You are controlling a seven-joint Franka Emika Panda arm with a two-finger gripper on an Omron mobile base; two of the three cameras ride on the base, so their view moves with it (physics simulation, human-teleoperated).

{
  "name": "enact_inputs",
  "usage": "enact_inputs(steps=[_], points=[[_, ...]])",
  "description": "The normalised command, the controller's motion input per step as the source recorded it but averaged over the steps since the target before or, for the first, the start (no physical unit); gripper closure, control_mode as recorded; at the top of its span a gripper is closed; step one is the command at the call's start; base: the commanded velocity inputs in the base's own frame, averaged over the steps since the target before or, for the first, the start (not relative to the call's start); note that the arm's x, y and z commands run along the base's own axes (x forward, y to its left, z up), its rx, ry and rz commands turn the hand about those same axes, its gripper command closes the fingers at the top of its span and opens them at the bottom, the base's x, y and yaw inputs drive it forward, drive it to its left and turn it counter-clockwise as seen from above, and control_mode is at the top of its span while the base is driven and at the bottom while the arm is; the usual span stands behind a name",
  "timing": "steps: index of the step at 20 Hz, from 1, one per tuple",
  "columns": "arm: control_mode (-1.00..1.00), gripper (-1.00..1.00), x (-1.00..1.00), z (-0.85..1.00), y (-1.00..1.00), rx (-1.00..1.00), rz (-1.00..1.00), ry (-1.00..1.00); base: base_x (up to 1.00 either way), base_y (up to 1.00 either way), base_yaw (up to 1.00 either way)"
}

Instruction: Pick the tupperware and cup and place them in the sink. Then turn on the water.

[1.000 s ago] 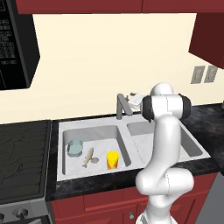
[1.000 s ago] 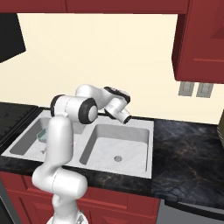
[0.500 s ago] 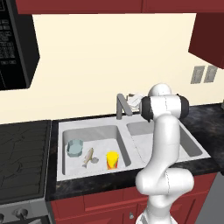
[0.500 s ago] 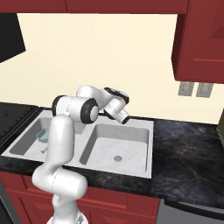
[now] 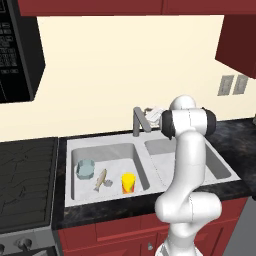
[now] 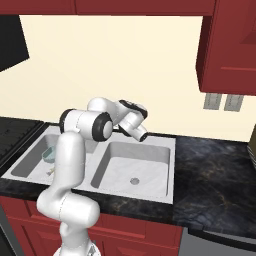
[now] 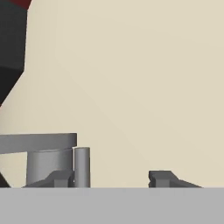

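The pale blue tupperware [image 5: 85, 169] and the yellow cup [image 5: 128, 182] both lie in the left basin of the grey sink [image 5: 103, 141]. The tupperware [image 6: 48, 155] also peeks out behind the arm in the right base view. My gripper [image 5: 152, 113] hovers at the back of the sink beside the grey faucet [image 5: 137, 121]. In the hand view the gripper [image 7: 111, 179] has its fingers apart, and the faucet's thin upright lever [image 7: 82, 166] stands just inside the left fingertip [image 7: 59, 178]. Nothing is clamped. No water shows at the spout [image 7: 37, 143].
A small tan fish [image 5: 101, 180] lies between the tupperware and the cup. The right basin [image 6: 135, 170] holds only its drain. A stove [image 5: 25, 185] sits to the left, black counter [image 6: 215, 170] to the right, and the cream wall is close behind the faucet.
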Motion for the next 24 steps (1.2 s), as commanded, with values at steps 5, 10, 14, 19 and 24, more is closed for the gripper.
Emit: enact_inputs(steps=[5, 10, 14, 19, 24], points=[[-1.0, 1.0, 0.0, 0.0, 0.0, 0.0, 0.0, 0.0, 0.0, 0.0, 0.0], [-1.0, 1.0, 0.12, -0.01, -0.08, 0.0, -0.01, 0.04, 0.0, 0.0, 0.0], [-1.0, 1.0, 0.45, -0.08, -0.44, 0.03, -0.08, 0.24, 0.0, 0.0, 0.0], [-1.0, 1.0, 0.61, -0.01, -0.88, 0.11, -0.08, 0.35, 0.0, 0.0, 0.0], [-1.0, 1.0, 0.58, -0.01, -0.99, 0.14, -0.07, 0.36, 0.0, 0.0, 0.0]])
